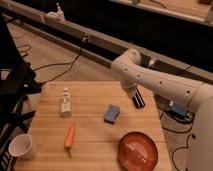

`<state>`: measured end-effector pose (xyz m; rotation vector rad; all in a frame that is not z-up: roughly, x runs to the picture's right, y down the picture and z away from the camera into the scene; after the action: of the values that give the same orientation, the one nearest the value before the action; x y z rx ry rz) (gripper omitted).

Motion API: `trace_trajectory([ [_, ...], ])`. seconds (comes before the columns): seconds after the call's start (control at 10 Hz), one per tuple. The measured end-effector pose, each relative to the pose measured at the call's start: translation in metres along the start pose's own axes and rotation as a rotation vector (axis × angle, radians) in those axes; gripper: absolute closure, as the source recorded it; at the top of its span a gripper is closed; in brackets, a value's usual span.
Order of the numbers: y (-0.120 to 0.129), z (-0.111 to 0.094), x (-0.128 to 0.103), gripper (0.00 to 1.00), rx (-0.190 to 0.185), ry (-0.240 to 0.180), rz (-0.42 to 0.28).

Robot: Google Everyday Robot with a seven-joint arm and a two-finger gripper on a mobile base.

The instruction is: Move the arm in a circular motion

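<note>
Nearest to you, at the front left corner of the wooden table (95,155), find a white cup (21,147) standing upright. At the front right, locate a red bowl (137,151) with its opening up. Just behind the cup line, an orange carrot (69,136) lies with its length running front to back. Further in, near the table's middle, a blue sponge (112,113) lies flat, well apart from the carrot. To its left, a small clear bottle (65,102) stands upright. Near the far right edge, note a dark rectangular block (138,99) lying flat. The arm (160,85) enters from the right as a thick white segment, rises to a rounded joint above the table's far edge, then turns down in a short segment towards the dark block. The gripper (133,92) appears to sit at the lower end of that short segment, well above the table; you cannot tell from this view whether it is wide or narrow. Beyond the table, dark cables (75,55) run across the floor to a long rail (100,42).
</note>
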<state>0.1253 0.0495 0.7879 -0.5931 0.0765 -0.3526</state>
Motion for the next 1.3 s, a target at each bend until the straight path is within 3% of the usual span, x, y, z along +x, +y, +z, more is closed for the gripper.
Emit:
trace_trajectory([
  [0.1, 0.016, -0.002, -0.033, 1.0, 0.0, -0.027, -0.089],
  [0.3, 0.051, -0.004, -0.064, 1.0, -0.014, -0.06, -0.191],
  [0.4, 0.069, -0.007, -0.072, 1.0, -0.02, -0.077, -0.224],
  [0.6, 0.107, -0.012, -0.062, 1.0, -0.043, -0.091, -0.235],
  [0.8, 0.143, -0.014, -0.03, 1.0, -0.076, -0.097, -0.171],
  [1.0, 0.165, -0.01, 0.027, 1.0, -0.11, -0.063, -0.048],
  [1.1, 0.168, -0.006, 0.065, 1.0, -0.125, -0.028, 0.021],
  [1.3, 0.151, 0.003, 0.119, 1.0, -0.142, 0.035, 0.119],
])
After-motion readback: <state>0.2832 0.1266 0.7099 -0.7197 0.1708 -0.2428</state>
